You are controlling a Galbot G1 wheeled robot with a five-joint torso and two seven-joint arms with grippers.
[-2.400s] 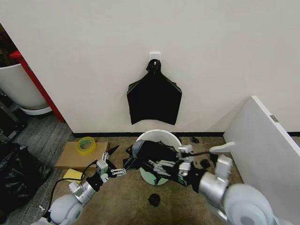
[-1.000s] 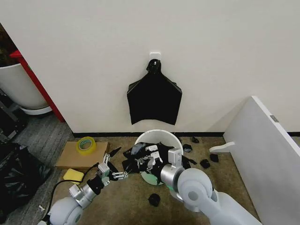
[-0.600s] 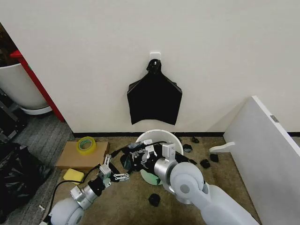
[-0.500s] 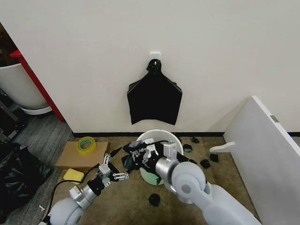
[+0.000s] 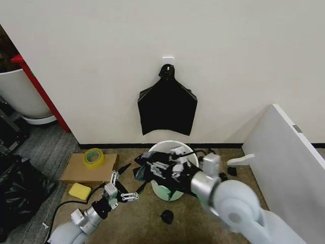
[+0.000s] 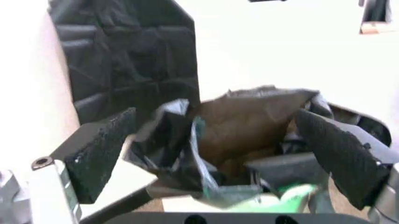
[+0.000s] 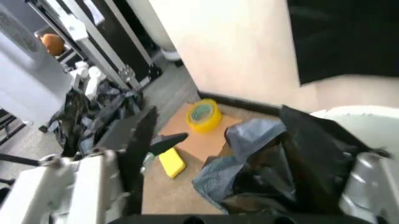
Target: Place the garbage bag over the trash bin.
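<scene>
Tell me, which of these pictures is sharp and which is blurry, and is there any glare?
Head view: evenly lit and sharp, the wall plain, the garbage bag crisp over the trash bin. Left wrist view: soft and smeared, the bright wall washing out behind the bag, close finger pads out of focus. Right wrist view: blurred too, the yellow tape roll hazy.

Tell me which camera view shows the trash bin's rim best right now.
Head view: the trash bin shows its far rim and open mouth, the garbage bag draped over its near side. Right wrist view catches one rim arc; left wrist view shows mostly bag.
</scene>
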